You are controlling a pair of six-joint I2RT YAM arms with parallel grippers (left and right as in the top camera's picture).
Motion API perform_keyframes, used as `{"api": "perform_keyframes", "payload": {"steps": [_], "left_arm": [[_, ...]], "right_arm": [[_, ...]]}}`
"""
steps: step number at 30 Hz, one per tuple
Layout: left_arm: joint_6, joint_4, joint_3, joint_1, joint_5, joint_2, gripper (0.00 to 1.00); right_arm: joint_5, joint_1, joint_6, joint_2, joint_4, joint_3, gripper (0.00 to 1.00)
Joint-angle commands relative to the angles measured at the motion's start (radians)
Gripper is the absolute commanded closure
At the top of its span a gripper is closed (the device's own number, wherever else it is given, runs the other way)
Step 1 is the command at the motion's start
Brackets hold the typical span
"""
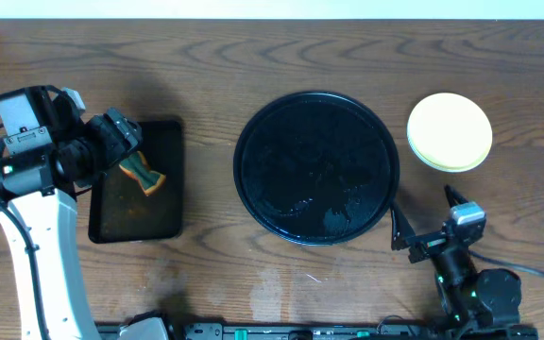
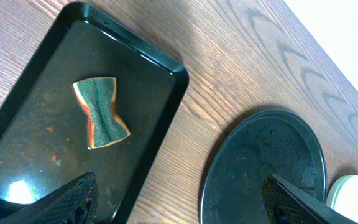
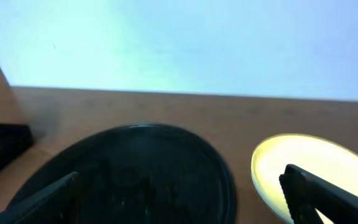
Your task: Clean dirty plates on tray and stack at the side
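Yellow plate [image 1: 450, 131] lies clean beside the glossy, streaked black tray [image 1: 315, 168].

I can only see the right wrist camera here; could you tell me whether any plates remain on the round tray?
Observer: None. In the overhead view the whole round tray is bare, and the yellow plate sits on the table to its right, clear of the rim.
Operator: Thank you. Where is the sponge, please?
Observer: The sponge lies in the rectangular tray, to the left of the round tray. The left gripper is near it, open, with nothing between its fingers.
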Motion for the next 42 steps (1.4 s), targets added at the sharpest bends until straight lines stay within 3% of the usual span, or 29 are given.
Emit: {"api": "perform_keyframes", "payload": {"steps": [1, 7, 28, 42], "left_arm": [[0.008, -0.003, 0.015, -0.001, 0.005, 0.002, 0.15], [0.008, -0.003, 0.015, -0.001, 0.005, 0.002, 0.15], [0.008, -0.003, 0.015, -0.001, 0.005, 0.002, 0.15], [0.008, -0.003, 0.015, -0.001, 0.005, 0.002, 0.15]], "right_arm": [[0.005, -0.005, -0.035, -0.047, 0.079, -0.075, 0.01], [0.01, -0.012, -0.089, -0.045, 0.2, -0.145, 0.01], [0.199, -0.061, -0.261, -0.045, 0.07, -0.143, 0.01], [0.192, -0.074, -0.073, -0.045, 0.072, -0.143, 0.01]]}}
